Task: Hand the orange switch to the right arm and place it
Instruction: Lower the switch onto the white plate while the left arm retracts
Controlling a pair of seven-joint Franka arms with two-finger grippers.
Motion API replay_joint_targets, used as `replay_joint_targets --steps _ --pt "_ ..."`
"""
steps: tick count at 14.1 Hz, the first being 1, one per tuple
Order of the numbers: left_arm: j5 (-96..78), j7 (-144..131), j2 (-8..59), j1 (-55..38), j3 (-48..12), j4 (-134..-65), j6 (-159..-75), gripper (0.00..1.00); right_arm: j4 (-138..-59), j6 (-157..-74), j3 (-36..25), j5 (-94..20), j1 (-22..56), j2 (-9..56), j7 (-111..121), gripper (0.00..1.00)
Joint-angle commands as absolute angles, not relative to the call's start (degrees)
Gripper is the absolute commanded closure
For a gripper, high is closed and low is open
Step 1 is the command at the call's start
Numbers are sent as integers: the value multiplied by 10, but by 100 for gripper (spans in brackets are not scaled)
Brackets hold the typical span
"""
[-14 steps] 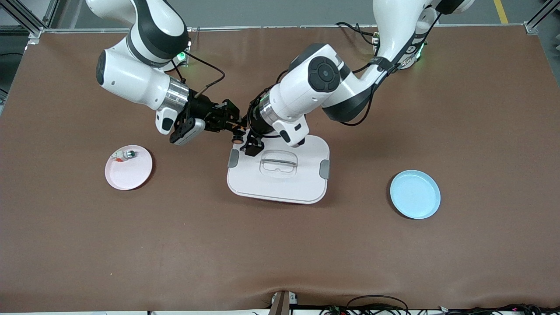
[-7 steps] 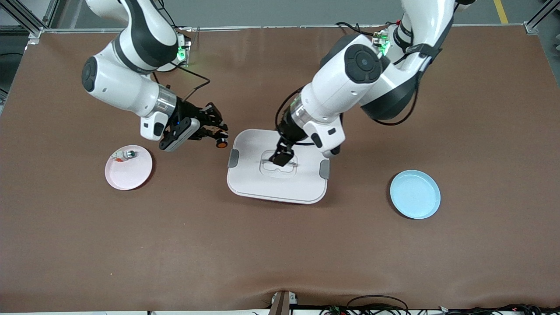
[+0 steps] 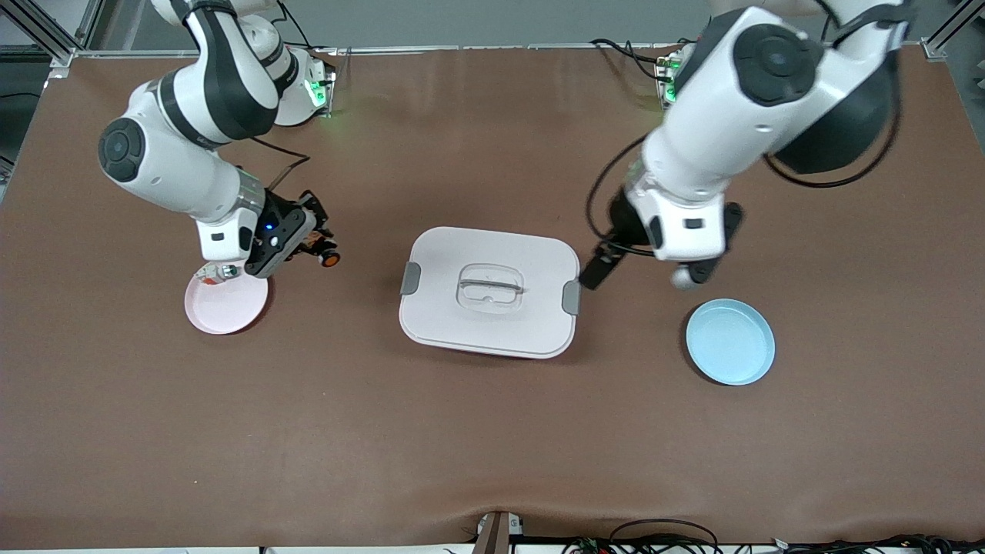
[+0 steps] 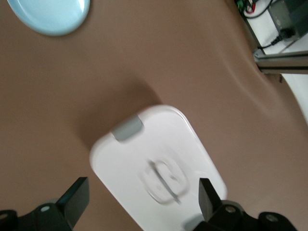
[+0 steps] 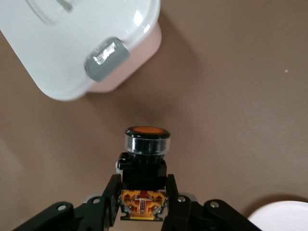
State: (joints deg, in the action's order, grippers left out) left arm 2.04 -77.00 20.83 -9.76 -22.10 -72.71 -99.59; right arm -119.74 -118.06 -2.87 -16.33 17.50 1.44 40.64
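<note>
The orange switch [image 5: 144,175] sits clamped between the fingers [image 5: 111,197] of the right gripper [image 3: 317,248], its round orange cap pointing away from the wrist and its black body pinched on both sides (the yellow-orange base shows right between the fingertips). In the front view the switch [image 3: 328,259] hangs in the air over bare brown desk [image 3: 492,431], between the pink plate [image 3: 227,306] and the white lidded box [image 3: 489,292]. The right arm [image 3: 181,154] reaches down from its base toward that plate, its wrist partly over the plate's rim.

On the pink plate lies a small white-and-silver part [image 3: 217,271], close to the rim nearest the robots and partly tucked under the right wrist.

The white lidded box stands at the middle of the desk, with grey clips at both ends and a clear handle on top.

The left gripper [image 3: 600,268] hovers over the desk just beside the box's end toward the left arm, its fingers [image 4: 77,195] spread wide apart and holding nothing. A light blue plate [image 3: 730,342] rests on the desk near it, empty, nearer the front camera.
</note>
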Motion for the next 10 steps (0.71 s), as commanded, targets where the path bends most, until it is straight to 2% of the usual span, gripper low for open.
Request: replay_joint_targets --steps 1,6,10 --pt "62 -634 182 -47 -223 -749 -945 0 -1215 -1172 -21 -112 150 1 474 100" --pt "81 -424 156 52 -225 -751 -895 0 -1244 -1194 -21 -13 133 -2 542 100" --pt "81 -366 133 90 -224 -752 -861 0 -1284 -1258 -22 -9 92 -2 644 100"
